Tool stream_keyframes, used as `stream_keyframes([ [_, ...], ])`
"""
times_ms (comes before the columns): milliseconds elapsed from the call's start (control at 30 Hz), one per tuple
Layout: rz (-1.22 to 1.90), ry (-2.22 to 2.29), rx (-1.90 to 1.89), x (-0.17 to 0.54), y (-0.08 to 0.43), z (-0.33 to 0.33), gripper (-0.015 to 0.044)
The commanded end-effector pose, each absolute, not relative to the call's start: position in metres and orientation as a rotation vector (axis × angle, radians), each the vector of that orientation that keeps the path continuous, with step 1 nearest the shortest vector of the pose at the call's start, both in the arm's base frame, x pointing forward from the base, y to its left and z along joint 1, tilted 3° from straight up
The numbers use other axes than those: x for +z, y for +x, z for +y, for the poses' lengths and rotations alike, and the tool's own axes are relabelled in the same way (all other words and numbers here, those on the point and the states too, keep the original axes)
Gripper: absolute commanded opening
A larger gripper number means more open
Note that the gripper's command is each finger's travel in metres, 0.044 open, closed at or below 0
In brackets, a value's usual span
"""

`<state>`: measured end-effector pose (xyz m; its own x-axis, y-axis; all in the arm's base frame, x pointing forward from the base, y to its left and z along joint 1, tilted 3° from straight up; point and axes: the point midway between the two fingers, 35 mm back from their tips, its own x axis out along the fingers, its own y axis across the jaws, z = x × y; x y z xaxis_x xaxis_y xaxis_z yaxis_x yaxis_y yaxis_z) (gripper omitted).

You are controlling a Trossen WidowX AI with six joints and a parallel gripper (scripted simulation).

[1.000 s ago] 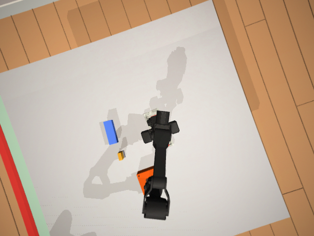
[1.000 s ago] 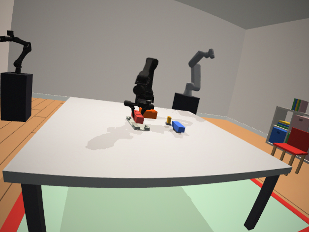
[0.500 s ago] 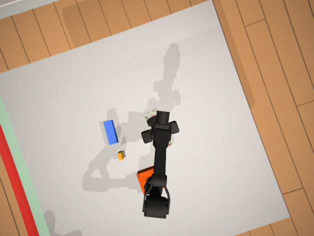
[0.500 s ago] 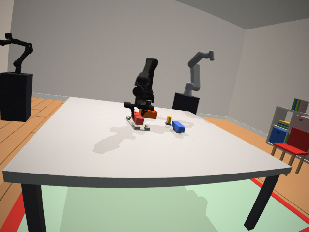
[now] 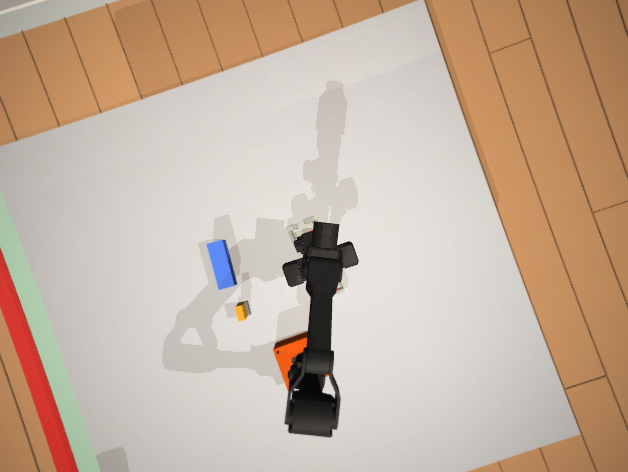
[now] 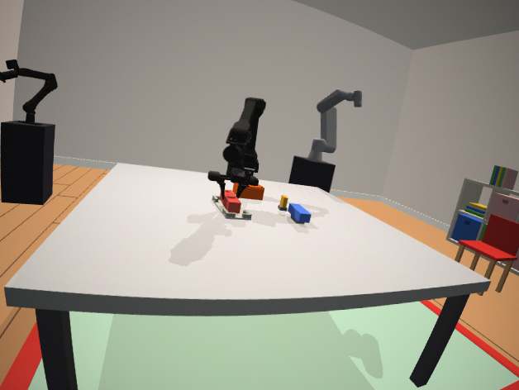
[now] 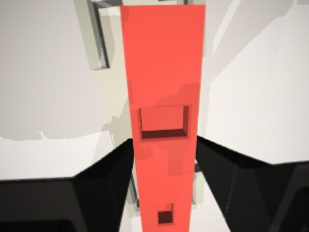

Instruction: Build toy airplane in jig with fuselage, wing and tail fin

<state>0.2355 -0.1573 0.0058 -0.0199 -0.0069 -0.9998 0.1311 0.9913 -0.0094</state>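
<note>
The red fuselage [image 6: 230,202] [image 7: 162,59] lies lengthwise over the pale jig [image 5: 303,224] [image 6: 245,216] [image 7: 93,49], low in it, with its wing socket and smaller tail socket facing up. Whether it sits fully flat is hidden. My gripper [image 5: 321,263] [image 6: 231,194] [image 7: 162,141] is closed on the fuselage, one finger against each side, just behind the wing socket. The blue wing [image 5: 220,263] [image 6: 298,212] lies left of the jig in the top view. The small yellow tail fin [image 5: 241,311] [image 6: 283,200] is beside it, nearer the arm's base.
An orange block [image 5: 286,360] [image 6: 251,192] stands by the arm's base, partly under the arm. The white table [image 5: 431,304] [image 6: 251,259] carries all these things. Other robot arms on dark pedestals stand away from the table.
</note>
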Motion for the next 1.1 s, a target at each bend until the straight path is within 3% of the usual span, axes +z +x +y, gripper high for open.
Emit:
stream_keyframes([
  [0, 1.587, 0.097, -0.11, 0.006, 0.236, -0.157, 0.0348],
  [133, 1.587, 0.097, -0.11, 0.006, 0.236, -0.157, 0.044],
  [433, 1.588, 0.097, -0.11, 0.009, 0.236, -0.158, 0.044],
  [667, 1.593, 0.091, -0.106, 0.109, 0.239, -0.157, 0.044],
  [1067, 1.589, 0.149, -0.166, 0.107, 0.243, -0.159, 0.044],
])
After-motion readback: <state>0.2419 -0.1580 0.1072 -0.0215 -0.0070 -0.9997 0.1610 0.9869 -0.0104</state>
